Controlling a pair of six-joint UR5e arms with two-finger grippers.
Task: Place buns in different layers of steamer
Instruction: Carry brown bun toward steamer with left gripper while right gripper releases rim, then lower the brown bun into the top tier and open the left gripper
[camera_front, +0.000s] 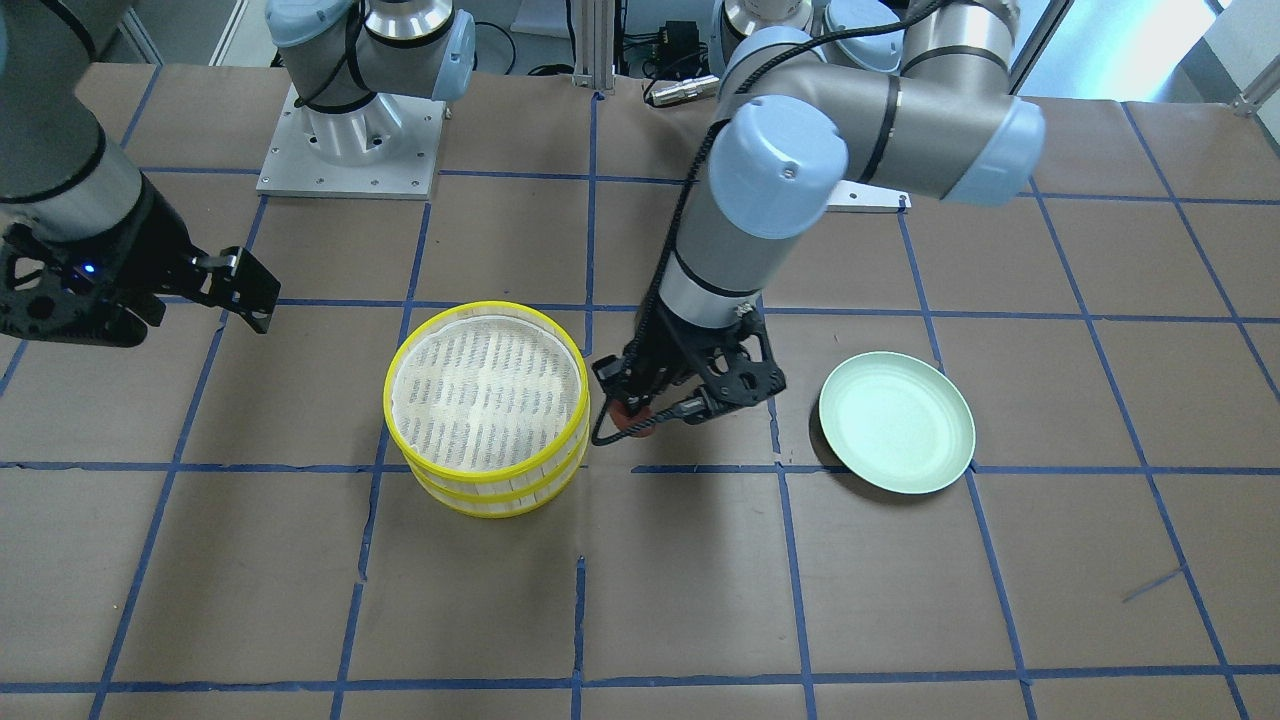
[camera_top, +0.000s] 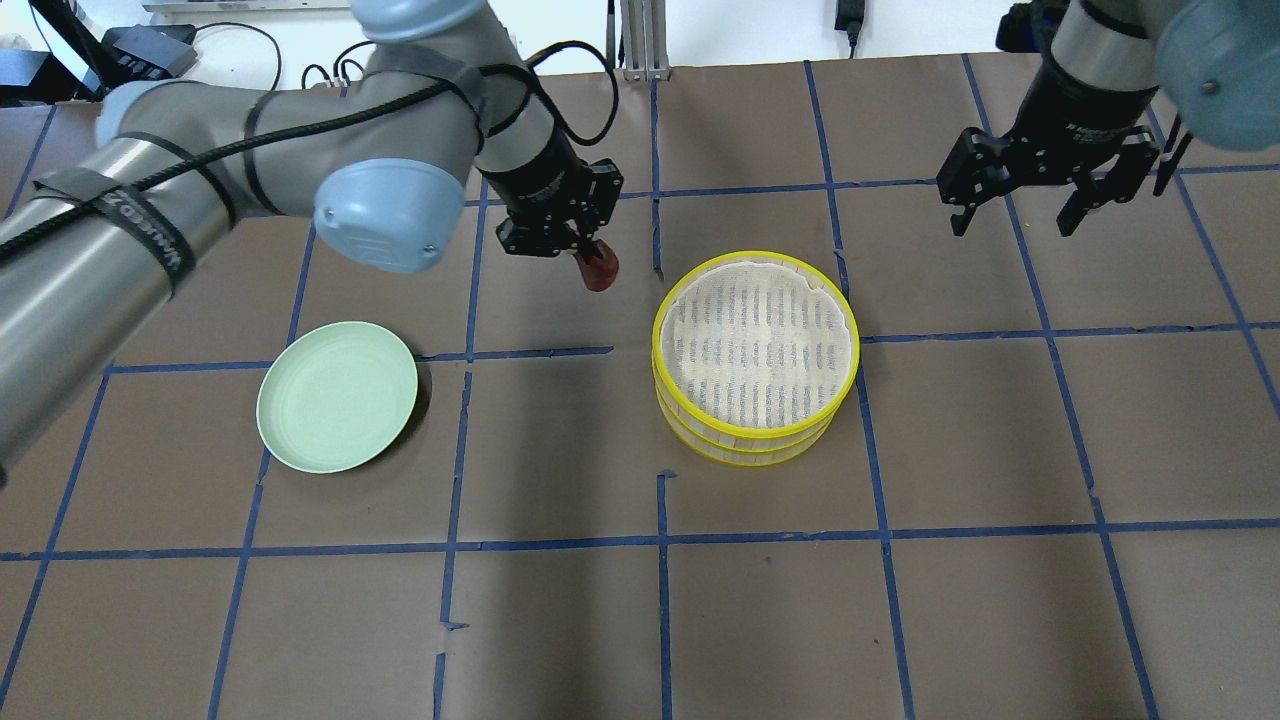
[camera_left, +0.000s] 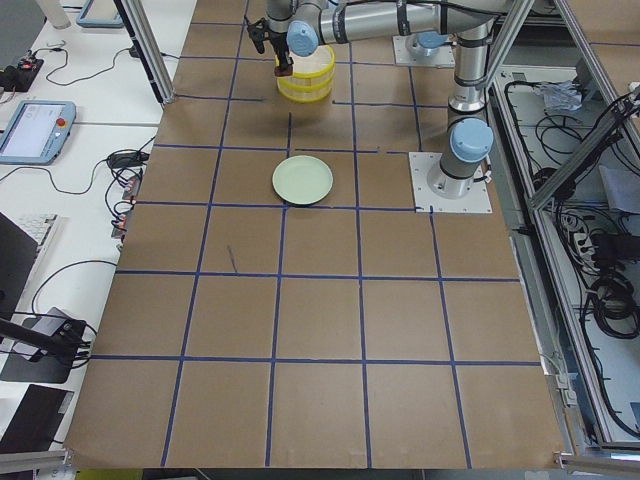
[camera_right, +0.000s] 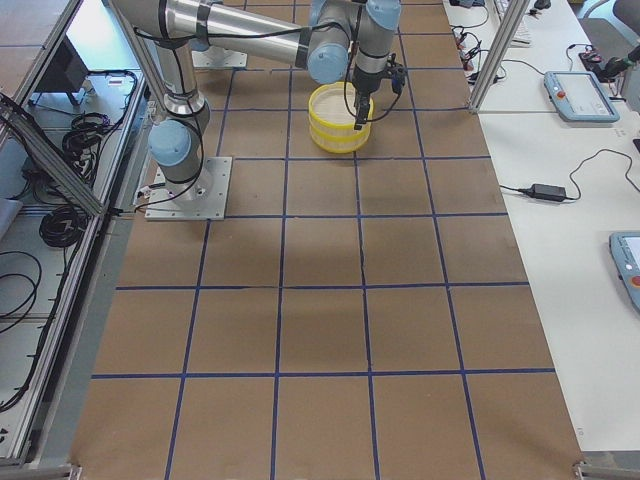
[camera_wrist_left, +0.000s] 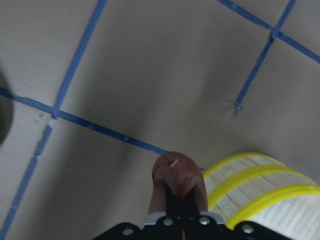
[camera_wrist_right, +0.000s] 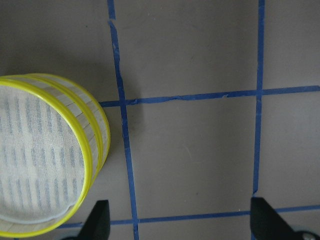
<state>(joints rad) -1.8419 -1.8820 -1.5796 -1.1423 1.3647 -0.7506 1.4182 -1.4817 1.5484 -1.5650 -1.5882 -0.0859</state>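
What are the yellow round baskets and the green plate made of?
The steamer trays: the yellow rims look like smooth, glossy plastic. The pale slatted walls look like bamboo or light wood. The white floor looks like woven mesh cloth, since dark slats show through it. The green plate: probably plastic or melamine, with a smooth, soft sheen and an even colour, but I cannot be sure.

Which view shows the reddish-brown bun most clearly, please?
The left wrist view: the reddish-brown bun sits close up, clamped in the left gripper. Overhead shows it small but clear; front-facing half hides it behind the gripper; side views barely show it.
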